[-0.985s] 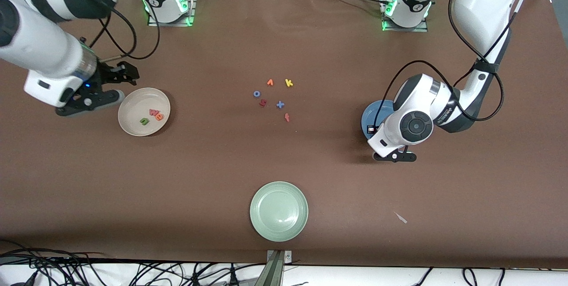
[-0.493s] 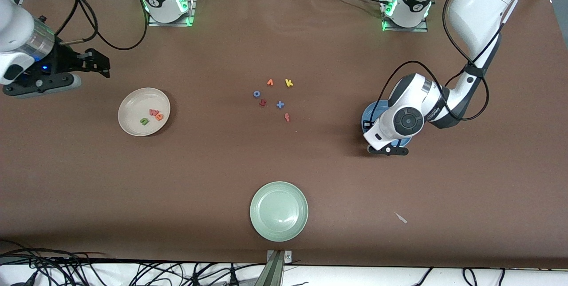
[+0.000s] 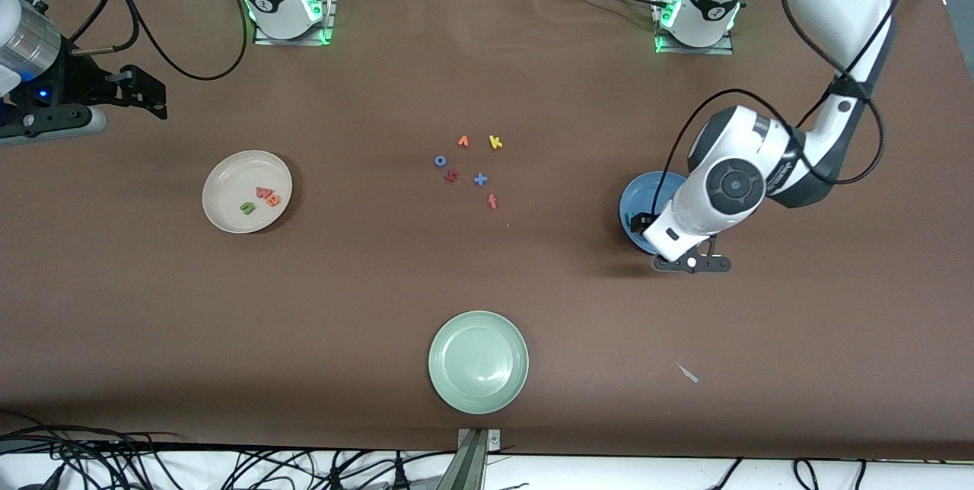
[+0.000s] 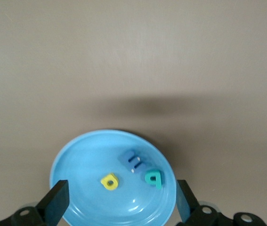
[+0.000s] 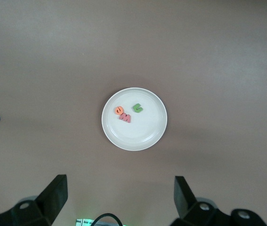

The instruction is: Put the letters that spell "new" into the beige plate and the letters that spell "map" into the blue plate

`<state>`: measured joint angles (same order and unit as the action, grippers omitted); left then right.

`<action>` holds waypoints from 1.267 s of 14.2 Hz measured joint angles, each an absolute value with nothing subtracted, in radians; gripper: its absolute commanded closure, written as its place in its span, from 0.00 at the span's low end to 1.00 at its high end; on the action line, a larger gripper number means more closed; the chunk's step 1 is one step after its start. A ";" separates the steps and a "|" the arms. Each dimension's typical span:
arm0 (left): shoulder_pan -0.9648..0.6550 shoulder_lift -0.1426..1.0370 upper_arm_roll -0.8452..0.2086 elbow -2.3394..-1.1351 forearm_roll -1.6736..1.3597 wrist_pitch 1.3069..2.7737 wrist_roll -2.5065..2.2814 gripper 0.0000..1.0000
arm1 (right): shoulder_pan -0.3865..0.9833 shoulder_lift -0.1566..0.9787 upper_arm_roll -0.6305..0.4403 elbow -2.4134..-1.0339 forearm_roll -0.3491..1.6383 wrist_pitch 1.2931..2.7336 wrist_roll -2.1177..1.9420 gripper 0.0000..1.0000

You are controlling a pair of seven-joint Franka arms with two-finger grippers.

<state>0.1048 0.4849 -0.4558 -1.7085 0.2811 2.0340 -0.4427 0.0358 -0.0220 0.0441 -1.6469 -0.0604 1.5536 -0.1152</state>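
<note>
The blue plate holds the blue "m", the yellow "a" and the teal "p". My left gripper hangs open well above it with nothing between its fingers. In the front view the left arm covers much of the blue plate, and the left gripper is over its rim. The beige plate carries the green "n", the orange "e" and the pink "w". My right gripper is open and raised over bare table at the right arm's end.
Several loose letters lie mid-table: orange "v", yellow "k", blue "o", a dark red letter, blue "x", an orange-red letter. A pale green plate sits near the front edge.
The left gripper has opened over the blue plate and its hand has shifted a little. The right arm has pulled away from the beige plate toward its end of the table.
</note>
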 measured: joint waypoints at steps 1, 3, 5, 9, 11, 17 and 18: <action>0.108 0.457 -0.455 -1.688 0.281 2.011 -0.443 0.00 | 0.034 -0.029 0.045 -1.647 -0.060 1.553 -0.114 0.00; 0.116 0.380 -0.456 -1.641 0.281 1.909 -0.435 0.00 | 0.030 -0.042 0.048 -1.648 -0.060 1.551 -0.113 0.00; 0.119 0.290 -0.458 -1.567 0.280 1.785 -0.398 0.00 | 0.021 -0.048 0.049 -1.648 -0.060 1.551 -0.113 0.00; 0.117 0.208 -0.437 -1.382 0.167 1.587 -0.301 0.00 | -0.001 -0.050 0.054 -1.649 -0.061 1.551 -0.113 0.00; 0.064 0.172 -0.316 -1.378 0.057 1.564 -0.198 0.00 | -0.018 -0.050 0.072 -1.649 -0.061 1.551 -0.113 0.00; -0.028 0.068 -0.145 -1.530 0.046 1.597 -0.057 0.00 | -0.028 -0.048 0.096 -1.649 -0.063 1.547 -0.113 0.00; -0.033 0.054 -0.145 -1.559 0.051 1.634 -0.057 0.00 | -0.028 -0.046 0.096 -1.650 -0.065 1.546 -0.113 0.00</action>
<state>-0.0326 0.0539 -0.1453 -1.5593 0.0505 1.6342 -0.0566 -0.0280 -0.0455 0.0962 -1.6495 -0.0650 1.5464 -0.1133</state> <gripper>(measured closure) 0.000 0.000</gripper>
